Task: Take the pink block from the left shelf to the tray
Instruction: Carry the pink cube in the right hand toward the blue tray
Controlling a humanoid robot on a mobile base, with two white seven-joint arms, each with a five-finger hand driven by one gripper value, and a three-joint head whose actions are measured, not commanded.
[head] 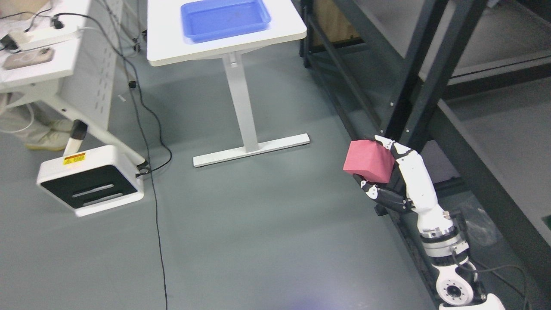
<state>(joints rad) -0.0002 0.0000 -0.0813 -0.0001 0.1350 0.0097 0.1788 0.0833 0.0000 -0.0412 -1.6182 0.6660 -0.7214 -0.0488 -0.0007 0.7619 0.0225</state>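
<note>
Head view: grey floor between the dark shelf (434, 64) on the right and the white worktop (172, 34) at top; a black cable (148, 142) and a white box unit (90, 181) lie left of that gap. One blue tray (226, 19) on the worktop, well apart from the right hand (387, 176). Right hand's fingers clamped around one pink block (368, 160), held above the floor just beside the shelf post.
</note>
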